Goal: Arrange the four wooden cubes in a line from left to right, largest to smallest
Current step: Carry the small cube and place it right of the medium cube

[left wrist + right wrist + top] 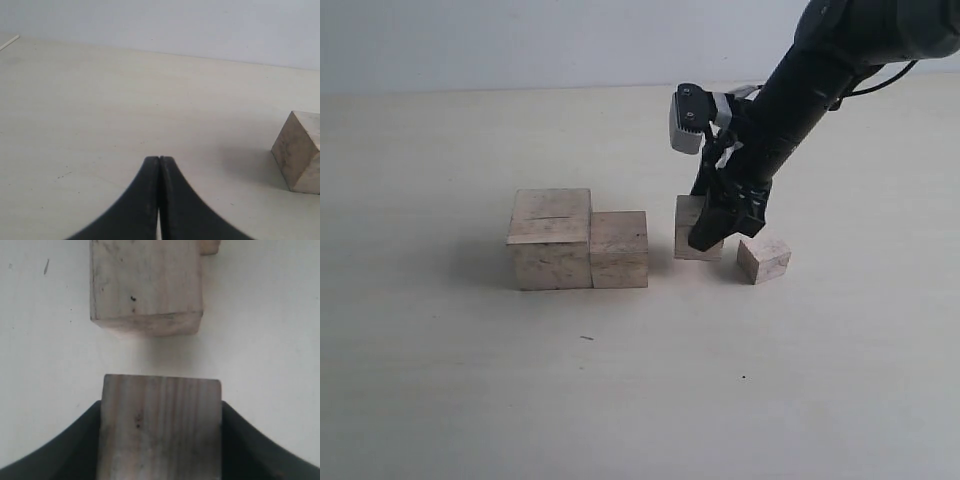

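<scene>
The third-largest cube (688,226) is clamped between the fingers of the right gripper (706,236) a little above the table. It is parted by a gap from the second-largest cube (619,249), which is pressed against the largest cube (551,238) on its left. The smallest cube (763,258) is set askew just to the right. The right arm (800,90) is slanted down from the upper right, its gripper pointed steeply downward. The left gripper (159,160) is held well above the table (100,100), fingers pressed together.
</scene>
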### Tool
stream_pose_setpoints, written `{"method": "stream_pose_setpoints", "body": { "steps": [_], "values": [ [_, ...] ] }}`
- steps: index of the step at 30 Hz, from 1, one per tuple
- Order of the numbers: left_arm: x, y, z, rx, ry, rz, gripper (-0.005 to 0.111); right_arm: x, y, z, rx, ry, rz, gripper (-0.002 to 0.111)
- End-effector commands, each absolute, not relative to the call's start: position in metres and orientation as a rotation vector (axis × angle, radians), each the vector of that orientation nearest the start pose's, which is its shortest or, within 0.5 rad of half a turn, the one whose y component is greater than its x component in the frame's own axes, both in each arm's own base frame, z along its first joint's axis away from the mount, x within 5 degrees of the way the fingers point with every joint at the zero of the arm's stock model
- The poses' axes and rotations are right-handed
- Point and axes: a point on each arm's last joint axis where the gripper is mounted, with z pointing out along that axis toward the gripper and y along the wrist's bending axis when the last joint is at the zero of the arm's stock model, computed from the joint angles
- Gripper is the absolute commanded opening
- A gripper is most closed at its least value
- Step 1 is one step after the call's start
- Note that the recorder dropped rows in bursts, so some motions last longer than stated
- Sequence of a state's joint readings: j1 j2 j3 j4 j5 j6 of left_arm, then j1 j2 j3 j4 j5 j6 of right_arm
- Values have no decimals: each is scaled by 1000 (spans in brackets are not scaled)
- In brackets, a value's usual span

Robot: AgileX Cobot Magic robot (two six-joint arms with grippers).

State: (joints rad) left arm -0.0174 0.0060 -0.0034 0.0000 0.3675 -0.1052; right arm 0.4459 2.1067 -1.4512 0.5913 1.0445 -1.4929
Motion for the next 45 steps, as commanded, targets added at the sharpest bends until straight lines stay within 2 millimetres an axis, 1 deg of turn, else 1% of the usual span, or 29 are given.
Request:
{"method": "stream_pose_setpoints", "body": {
  "steps": [1,5,11,15,16,19,24,27,29,32,36,41,45],
  "values": [
    [53,-1,181,-76,1839,-88,0,344,218,141,-2099,1907,708,0],
    [53,-1,181,-76,1839,-88,0,341,228,136,-2162,1818,676,0],
    [53,-1,181,-76,1839,-88,0,339,232,126,-2205,1808,645,0],
    [53,-1,181,-76,1839,-88,0,340,232,125,-2200,1809,640,1],
    [53,-1,181,-76,1839,-88,0,340,232,125,-2200,1809,640,3],
    [53,-1,181,-76,1839,-88,0,340,233,126,-2179,1817,658,14],
    [53,-1,181,-76,1839,-88,0,340,235,127,-2149,1823,682,46],
    [53,-1,181,-76,1839,-88,0,340,235,126,-2137,1834,675,58],
    [53,-1,181,-76,1839,-88,0,341,235,126,-2118,1854,668,63],
    [53,-1,181,-76,1839,-88,0,341,235,126,-2115,1860,670,68],
    [53,-1,181,-76,1839,-88,0,341,235,127,-2081,1909,681,69],
    [53,-1,181,-76,1839,-88,0,340,235,144,-2029,1937,675,69],
    [53,-1,181,-76,1839,-88,0,338,234,165,-1990,1924,651,69]
  ]
}}
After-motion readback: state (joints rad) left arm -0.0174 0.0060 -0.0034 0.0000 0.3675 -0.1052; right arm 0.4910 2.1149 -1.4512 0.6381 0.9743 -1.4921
